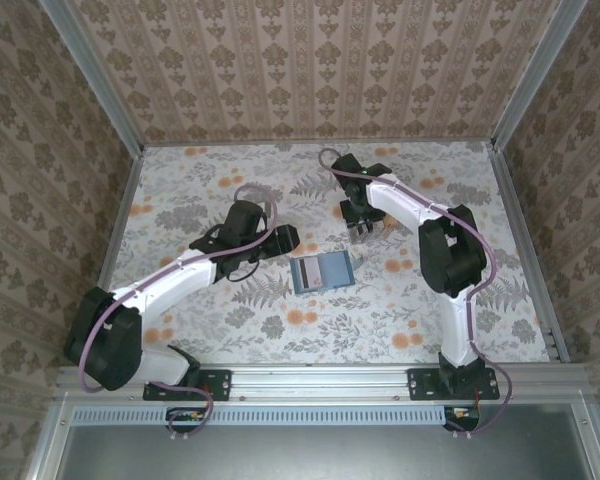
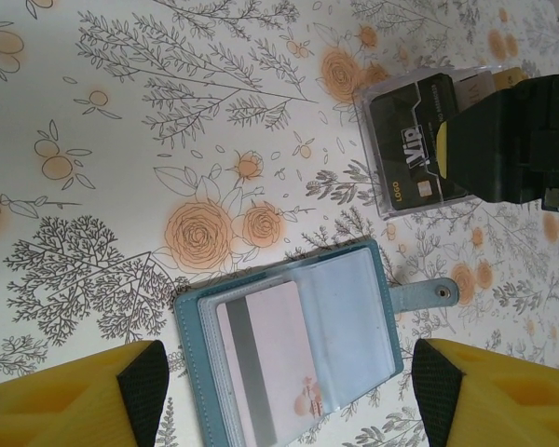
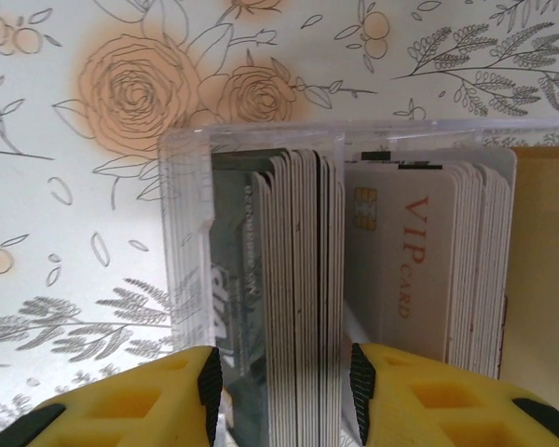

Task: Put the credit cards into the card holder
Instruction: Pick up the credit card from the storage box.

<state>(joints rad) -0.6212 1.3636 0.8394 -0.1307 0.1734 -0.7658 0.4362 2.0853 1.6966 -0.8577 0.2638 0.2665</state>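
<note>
The card holder [image 1: 320,271] lies open in the middle of the table. It is a teal wallet [image 2: 192,356] with clear sleeves, and a pink card [image 2: 279,363] with a grey stripe sits in one sleeve. My left gripper [image 2: 289,396] hangs above the wallet, wide open, with one finger off each side of it. More credit cards [image 3: 298,279] stand on edge in a clear box [image 3: 182,214], with a dark card on the left and a tan VIP card [image 3: 401,261] on the right. My right gripper [image 3: 284,389] straddles the middle stack, open, with small gaps at both pads.
The clear box [image 2: 419,144] stands a short way beyond the wallet's snap strap [image 2: 419,296], with the right gripper [image 1: 361,222] over it. The left gripper [image 1: 285,243] is at the wallet's upper left. Patterned walls enclose the flowered tabletop [image 1: 230,330].
</note>
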